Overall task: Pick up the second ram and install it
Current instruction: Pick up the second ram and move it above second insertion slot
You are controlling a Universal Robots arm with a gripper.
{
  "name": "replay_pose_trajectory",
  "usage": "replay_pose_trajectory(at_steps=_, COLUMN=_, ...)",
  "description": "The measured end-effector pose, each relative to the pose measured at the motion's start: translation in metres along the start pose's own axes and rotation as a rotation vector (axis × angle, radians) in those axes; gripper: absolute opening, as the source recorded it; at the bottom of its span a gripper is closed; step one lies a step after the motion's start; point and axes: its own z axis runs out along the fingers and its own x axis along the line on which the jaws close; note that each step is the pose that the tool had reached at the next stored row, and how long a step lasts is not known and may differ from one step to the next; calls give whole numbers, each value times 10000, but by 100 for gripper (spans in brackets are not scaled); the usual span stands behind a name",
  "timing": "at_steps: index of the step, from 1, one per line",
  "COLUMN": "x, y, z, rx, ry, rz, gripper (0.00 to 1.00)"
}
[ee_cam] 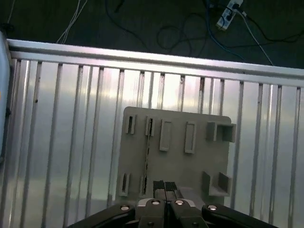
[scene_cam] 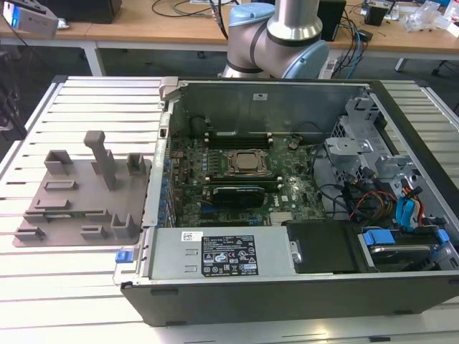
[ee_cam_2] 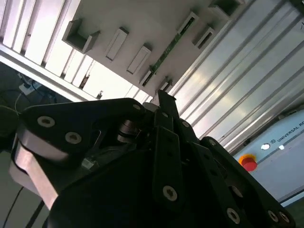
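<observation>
The second ram (ee_cam: 147,156) is a thin green stick standing on edge in slots of the gray holder tray (ee_cam: 190,166). It also appears as a green strip (ee_cam_2: 169,47) across the tray (ee_cam_2: 142,19) in the second wrist view. My gripper (ee_cam: 164,186) hangs above the tray's edge, its dark fingers pressed together with nothing between them. Its tips (ee_cam_2: 165,99) are still well above the tray, apart from the ram. In the exterior view the tray (scene_cam: 79,193) lies on the slatted table at the exterior view's left.
An open computer case (scene_cam: 287,279) takes up the middle and right of the exterior view, with the motherboard, the CPU socket (scene_cam: 244,163) and a black card (scene_cam: 240,193) inside. The arm's base (scene_cam: 276,36) stands behind the case. Upright blocks (scene_cam: 100,154) rise from the tray.
</observation>
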Motion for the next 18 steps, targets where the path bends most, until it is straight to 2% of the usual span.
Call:
replay_pose_trajectory(at_steps=3, x=0, y=0, z=1, rx=16, ry=-25, rz=661, gripper=10)
replay_pose_trajectory(at_steps=10, x=0, y=0, z=3, rx=37, ry=-62, rz=1486, gripper=10)
replay_pose_trajectory(at_steps=12, x=0, y=0, z=4, rx=48, ry=-83, rz=1942, gripper=10)
replay_pose_trajectory(at_steps=18, x=0, y=0, z=4, rx=50, ry=-87, rz=2021, gripper=11)
